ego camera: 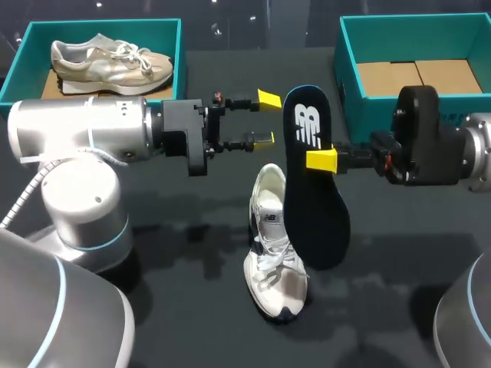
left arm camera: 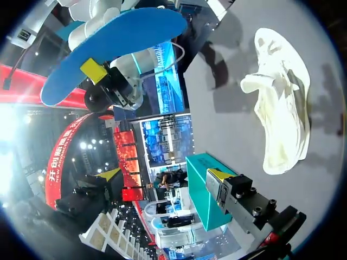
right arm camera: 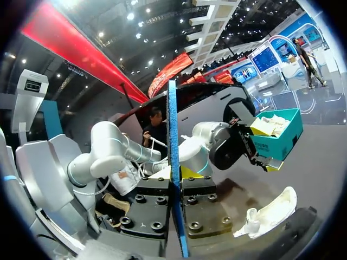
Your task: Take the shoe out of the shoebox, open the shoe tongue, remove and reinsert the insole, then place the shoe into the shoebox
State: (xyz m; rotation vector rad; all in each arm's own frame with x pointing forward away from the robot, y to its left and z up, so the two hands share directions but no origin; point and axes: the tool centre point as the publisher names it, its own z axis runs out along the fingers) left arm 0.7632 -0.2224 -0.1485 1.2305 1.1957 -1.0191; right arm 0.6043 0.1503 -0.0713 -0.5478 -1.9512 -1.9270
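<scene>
- The dark counter (ego camera: 176, 307) carries two teal shoeboxes at its far edge and one shoe near its middle.
- The left arm (ego camera: 84, 138) comes in from the left and stretches across toward the middle. The right arm (ego camera: 430, 146) comes in from the right, at about the same depth.
- The left shoebox (ego camera: 100, 25) sits at the far left corner with a beige shoe (ego camera: 107, 61) standing on its sole inside.
- The right shoebox (ego camera: 347, 84) sits at the far right; only its brown cardboard floor shows inside.
- The white shoe (ego camera: 272, 253) stands on its sole on the counter, outside both boxes and between the two arms. Its dark-tipped toe points to the near edge, and its heel opening faces up.
- The dark blue insole (ego camera: 314, 192) is out of the shoe and held in the air. Its printed face is turned to the head camera and its long axis runs from far to near. In the head view its lower end overlaps the shoe's right side. The left wrist view shows it well apart from the shoe.
- The right hand (ego camera: 322, 159) is clenched on the insole at its mid-length. The right wrist view shows the insole edge-on, pinched between the two fingers.
- The left hand (ego camera: 266, 119) is released and grasps nothing. Its yellow tips stand apart just beside the insole's far end, not touching it.
</scene>
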